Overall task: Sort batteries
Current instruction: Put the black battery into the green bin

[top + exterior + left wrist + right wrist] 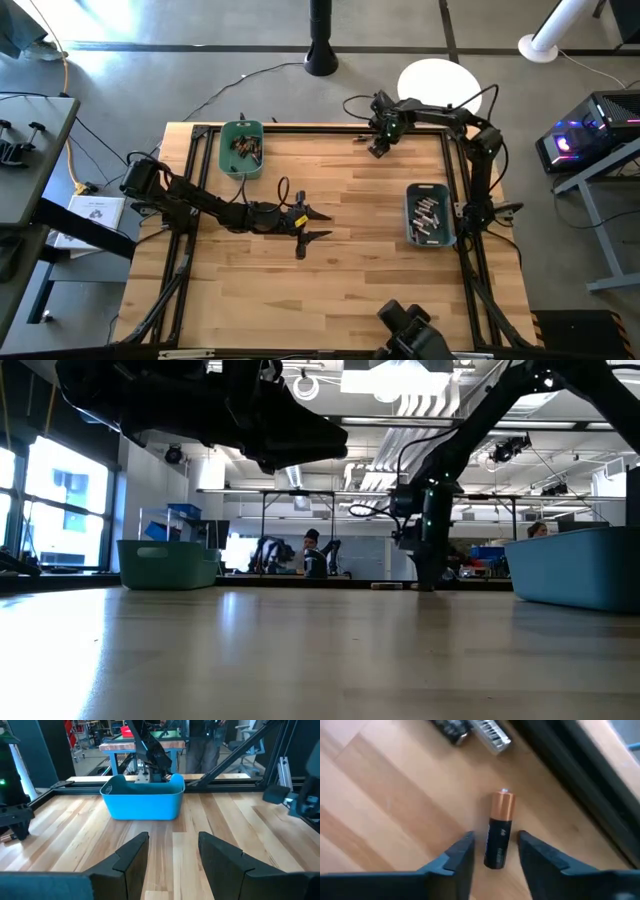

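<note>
One copper-and-black battery (pixel 499 837) lies flat on the wood near the table's far edge, a little right of its middle. My right gripper (pixel 496 835) is open and low over it, with one finger on each side of its dark end and a thin gap showing beside each. My right gripper (pixel 379 148) also shows in the high view. My left gripper (pixel 322 225) hovers open over the table's middle, facing the blue-grey bin (pixel 142 800). The green bin (pixel 242 148) at the far left holds copper-dark batteries (pixel 244 146). The blue-grey bin (pixel 430 215) at the right holds silvery batteries (pixel 427 213).
A black frame rail (pixel 330 127) runs around the table, and one stretch (pixel 570 775) passes close by the battery. A silvery battery and a dark one lie just beyond the battery. Bare wood lies between the two bins. People (pixel 312 550) stand in the room behind.
</note>
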Available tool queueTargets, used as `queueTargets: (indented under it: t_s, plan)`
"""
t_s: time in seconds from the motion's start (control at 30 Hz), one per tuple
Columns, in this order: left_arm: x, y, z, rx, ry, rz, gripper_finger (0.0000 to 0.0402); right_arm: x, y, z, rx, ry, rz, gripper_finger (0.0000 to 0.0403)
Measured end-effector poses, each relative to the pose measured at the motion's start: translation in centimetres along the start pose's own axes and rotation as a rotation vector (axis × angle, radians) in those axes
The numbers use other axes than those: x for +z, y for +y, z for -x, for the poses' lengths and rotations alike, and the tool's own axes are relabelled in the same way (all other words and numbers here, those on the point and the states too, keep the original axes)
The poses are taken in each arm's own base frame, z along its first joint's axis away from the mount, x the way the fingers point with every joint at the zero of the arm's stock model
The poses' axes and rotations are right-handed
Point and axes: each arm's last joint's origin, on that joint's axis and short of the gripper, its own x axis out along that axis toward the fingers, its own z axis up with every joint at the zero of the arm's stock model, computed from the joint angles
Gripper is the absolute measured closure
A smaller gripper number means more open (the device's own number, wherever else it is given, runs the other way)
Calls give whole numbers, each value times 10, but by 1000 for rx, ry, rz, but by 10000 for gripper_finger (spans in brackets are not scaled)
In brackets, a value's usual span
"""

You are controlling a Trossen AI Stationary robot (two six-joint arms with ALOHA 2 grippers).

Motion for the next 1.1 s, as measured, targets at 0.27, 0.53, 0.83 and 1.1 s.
queueTargets:
  t_s: [0.27, 0.53, 0.83, 1.1]
  plan:
    - [-13, 9, 2, 297, 115, 38, 234, 2, 38, -2, 18, -5, 98, 380]
    - [-29, 15, 42, 301, 64, 103, 234, -19, 119, 7, 219, -353, 301, 380]
    - [-28, 17, 75, 75, -249, -10, 234, -81, 218, 32, 516, -1014, 559, 380]
    - [-10, 17, 64, 37, -323, 1, 207, -119, 281, 62, 589, -1280, 670, 380]
